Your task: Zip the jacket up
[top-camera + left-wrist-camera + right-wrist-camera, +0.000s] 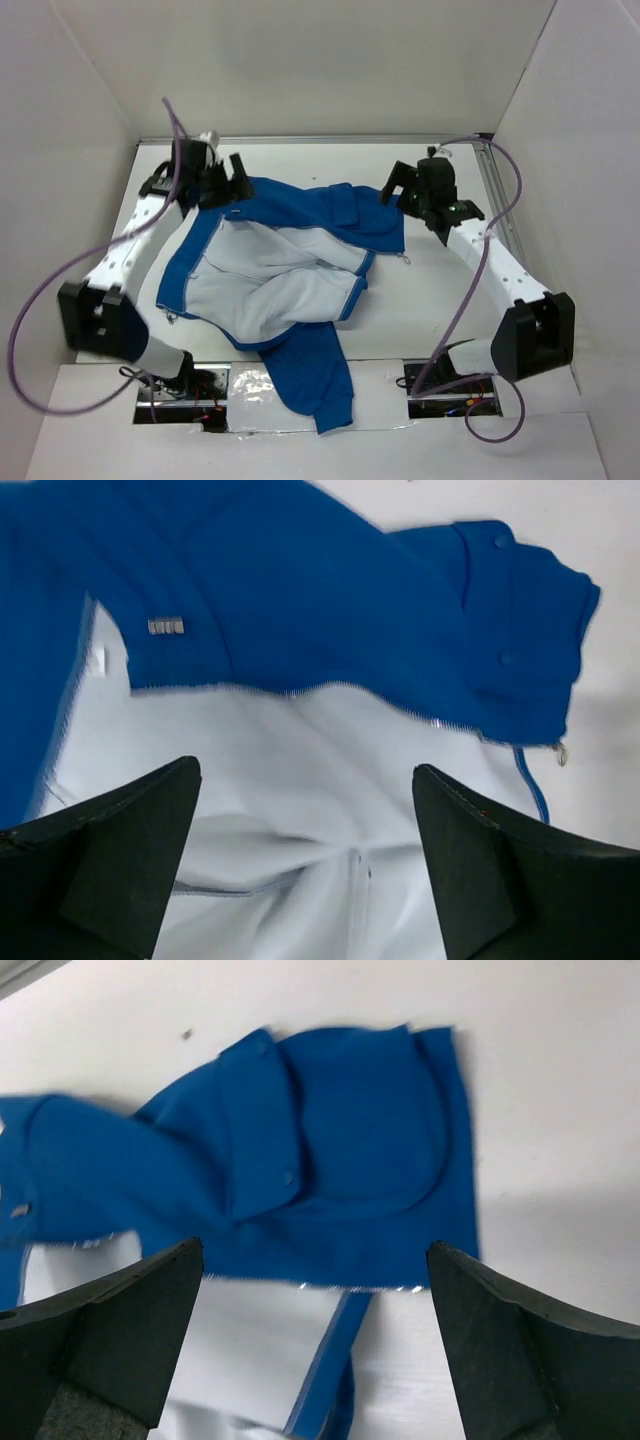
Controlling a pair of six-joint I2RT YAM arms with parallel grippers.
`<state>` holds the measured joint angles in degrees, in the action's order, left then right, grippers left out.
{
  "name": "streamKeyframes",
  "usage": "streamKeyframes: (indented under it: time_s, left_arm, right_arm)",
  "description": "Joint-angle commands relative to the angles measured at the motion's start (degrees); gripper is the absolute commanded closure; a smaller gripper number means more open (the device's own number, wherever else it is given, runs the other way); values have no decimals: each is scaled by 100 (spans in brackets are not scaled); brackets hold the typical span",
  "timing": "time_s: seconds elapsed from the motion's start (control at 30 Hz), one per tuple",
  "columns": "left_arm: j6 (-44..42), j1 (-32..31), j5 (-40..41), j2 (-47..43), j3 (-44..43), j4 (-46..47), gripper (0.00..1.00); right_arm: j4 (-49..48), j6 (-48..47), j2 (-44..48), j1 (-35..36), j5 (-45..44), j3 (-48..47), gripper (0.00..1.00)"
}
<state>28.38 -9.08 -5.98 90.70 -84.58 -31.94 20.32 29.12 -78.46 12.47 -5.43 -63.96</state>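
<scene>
Near edge: both arm bases are bolted at the front of the white surface. One blue sleeve of the jacket trails toward the front edge between the bases, its cuff end lying past the edge of the surface.

Mid-surface: the jacket lies unzipped and spread open, with the white lining facing up. Blue outer fabric frames it on the left and along the far side. The front edges are apart. A small zipper pull lies on the surface just off the jacket's right edge; the left wrist view shows it hanging at the end of the pale zipper line.

Far side, left: the left gripper is at the jacket's far-left corner. In the wrist view the left gripper is spread wide with nothing between its fingers, only the jacket beneath.

Far side, right: the right gripper sits just beyond the jacket's far-right corner. In the wrist view it is likewise released, with fingers wide apart and nothing held. Below it lies the jacket, with a flap pocket flat on the surface. Neither gripper touches the cloth.
</scene>
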Motion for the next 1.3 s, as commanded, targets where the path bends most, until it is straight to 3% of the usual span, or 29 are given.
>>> streamKeyframes:
  time_s: [0.0,0.1,0.2,0.47,0.57,0.73,1.0,1.03,1.17,1.27]
  left_arm:
    - [675,-58,-290,-1365,1647,2,1]
    - [1029,-94,-666,-2106,2636,676,1]
    - [959,-164,-1194,-2083,3394,1198,1]
    - [572,-200,-1641,-3,2640,1418,1]
    - [511,-164,-1714,875,1914,1455,1]
    - [344,-164,-1705,2345,471,902,1]
    - [-16,-225,-2274,4666,-2912,145,1]
    - [-26,-234,-2285,5024,-3646,58,1]
    - [-70,-234,-2522,5512,-5129,-233,1]
    - [-157,-226,-2313,4480,-4528,82,1]
  right_arm:
    - [-27,128,374,491,288,610,0]
    - [7,716,340,634,323,1069,0]
    - [-289,823,112,695,804,1316,0]
    - [288,691,-1838,1073,404,-176,0]
    - [682,805,-2602,916,314,-888,0]
    - [1298,998,-3851,582,886,-2075,1]
    - [2090,1227,-5152,-454,1194,-4085,2]
    - [2099,1158,-5197,-552,1037,-4272,2]
    - [2371,649,-5286,-895,642,-5397,2]
    - [2233,-193,-4359,-625,81,-5278,2]
